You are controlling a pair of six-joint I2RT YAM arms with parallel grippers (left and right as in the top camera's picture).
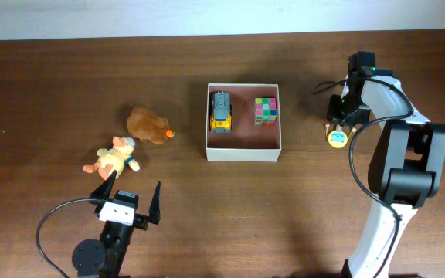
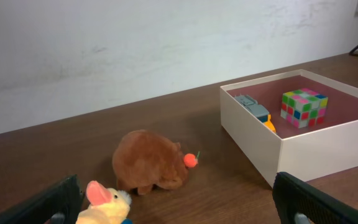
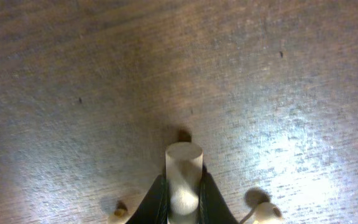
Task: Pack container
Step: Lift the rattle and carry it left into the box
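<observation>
The container [image 1: 243, 154], a white square box with a pinkish-brown inside, sits mid-table and holds a yellow-grey toy car [image 1: 221, 111] and a colour cube [image 1: 266, 110]. A brown plush [image 1: 147, 124] and a yellow plush [image 1: 114, 157] lie left of it. My left gripper [image 1: 130, 197] is open and empty in front of the plushes. My right gripper [image 1: 340, 122] is right of the container, shut on a pale cylinder [image 3: 184, 163], low over the table [image 3: 104, 74]. A small yellow round toy [image 1: 336, 138] shows just below it.
In the left wrist view, the brown plush [image 2: 148, 162] and the yellow plush [image 2: 101, 202] lie ahead between my open fingers [image 2: 179, 205]. The container wall [image 2: 303, 152] stands to the right, with the cube [image 2: 303, 107] and car [image 2: 257, 112] inside. A pale wall runs behind the table.
</observation>
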